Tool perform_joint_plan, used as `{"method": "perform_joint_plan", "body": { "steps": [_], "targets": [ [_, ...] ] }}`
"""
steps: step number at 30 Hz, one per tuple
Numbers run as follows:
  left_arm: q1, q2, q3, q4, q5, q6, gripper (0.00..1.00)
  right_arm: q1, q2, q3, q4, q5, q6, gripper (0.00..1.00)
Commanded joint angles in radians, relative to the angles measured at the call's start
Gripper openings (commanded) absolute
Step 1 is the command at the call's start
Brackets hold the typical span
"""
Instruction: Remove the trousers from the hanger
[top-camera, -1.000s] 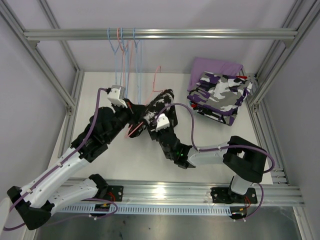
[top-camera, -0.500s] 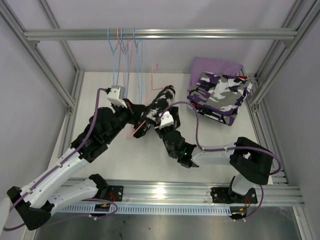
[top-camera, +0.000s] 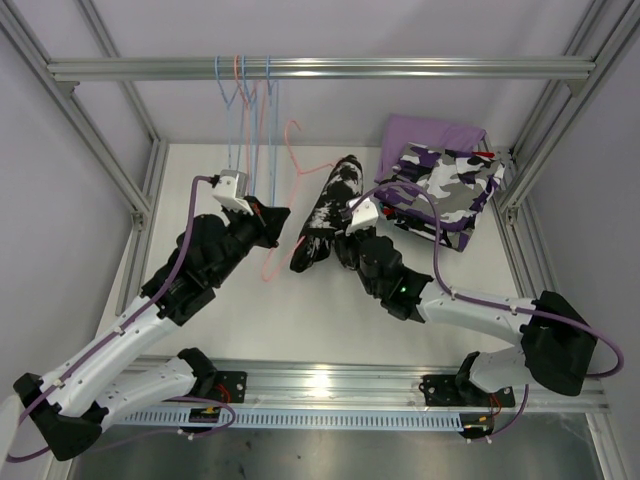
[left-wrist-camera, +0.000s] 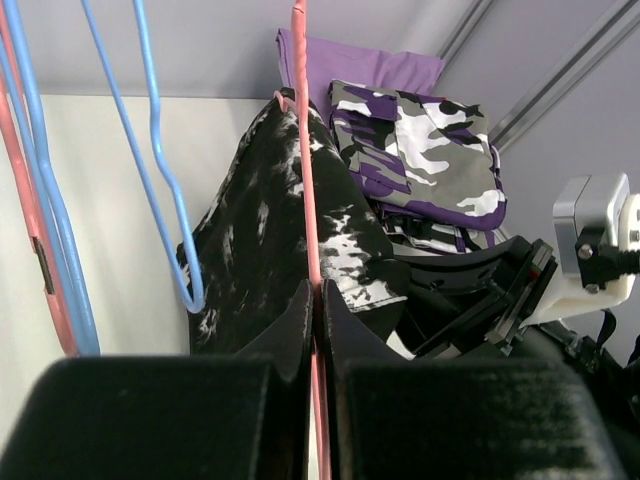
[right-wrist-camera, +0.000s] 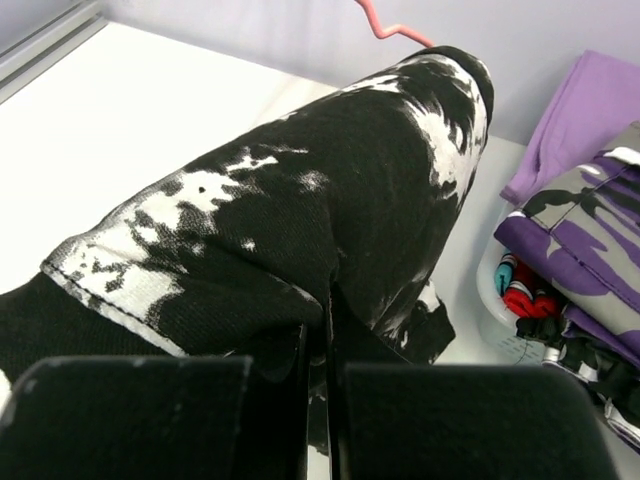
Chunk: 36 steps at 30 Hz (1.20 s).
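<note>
**White worktop** (top-camera: 290, 320): flat, inside an aluminium frame, with both arms reaching over it.

**Silver overhead rail** (top-camera: 400, 68): runs across the far side and carries several thin blue and pink wire hangers (top-camera: 265, 110).

**Stack of folded trousers**: at the far right. A purple-white-black print pair (top-camera: 445, 190) lies on top of a lilac pair (top-camera: 430, 135). Red cloth (right-wrist-camera: 515, 290) and a bit of teal show at the stack's lower edge.

**Black soft cloth trousers with white blotches** (top-camera: 325, 215): bunched long, between the two arms, just left of the stack. They lie against the pink wire hanger (left-wrist-camera: 306, 200).

**Left end effector** (left-wrist-camera: 318, 300): fingers pinched together on the pink hanger's wire.

**Right end effector** (right-wrist-camera: 325, 320): fingers clamped together on a fold of the black blotched trousers.
</note>
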Motion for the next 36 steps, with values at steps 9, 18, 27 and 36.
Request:
{"method": "perform_joint_plan", "body": {
  "steps": [9, 18, 27, 36],
  "targets": [
    [-0.008, -0.012, 0.010, 0.054, 0.034, -0.004, 0.00, -0.065, 0.043, -0.071, 0.038, -0.109, 0.227, 0.00],
    [-0.008, 0.008, 0.041, 0.040, 0.082, 0.030, 0.00, -0.061, 0.068, -0.144, 0.075, -0.076, 0.304, 0.10],
    [-0.009, 0.021, 0.050, 0.049, 0.146, 0.049, 0.00, -0.022, 0.147, -0.091, 0.084, -0.114, 0.316, 0.42],
    [-0.009, 0.021, 0.065, 0.024, 0.119, 0.050, 0.00, 0.053, 0.183, -0.038, 0.069, -0.057, 0.325, 0.62]
  ]
}}
